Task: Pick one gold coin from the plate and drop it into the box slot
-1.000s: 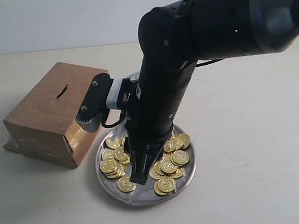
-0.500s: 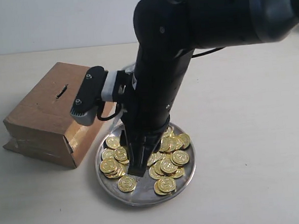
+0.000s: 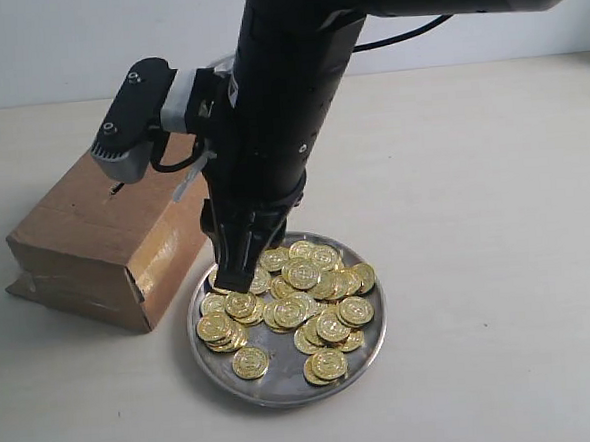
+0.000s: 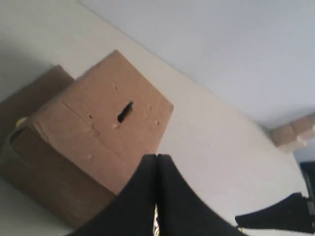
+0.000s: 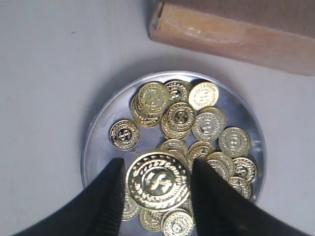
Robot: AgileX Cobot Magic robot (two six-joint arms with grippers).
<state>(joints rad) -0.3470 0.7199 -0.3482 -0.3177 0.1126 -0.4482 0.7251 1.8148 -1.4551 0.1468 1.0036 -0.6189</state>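
Observation:
The silver plate (image 3: 376,348) holds several gold coins and sits beside the brown box (image 3: 75,234). In the right wrist view, my right gripper (image 5: 157,169) is shut on one gold coin (image 5: 157,181), held face-up above the plate (image 5: 91,142), with the box's edge (image 5: 236,29) beyond. In the exterior view that gripper (image 3: 234,280) hangs over the plate's box-side rim. The wrist housing (image 3: 129,121) hides most of the slot there. The left wrist view shows the slot (image 4: 125,111) in the box top (image 4: 98,132). My left gripper (image 4: 156,157) is shut.
The big black arm (image 3: 288,101) reaches down from the top right and crosses in front of the box's far right corner. Bare beige table (image 3: 495,219) lies right of the plate. Small cardboard boxes (image 4: 295,132) stand far off in the left wrist view.
The arm rose out of the coin pile and shifted left toward the box. Its wrist housing now sits over the box top and covers the slot.

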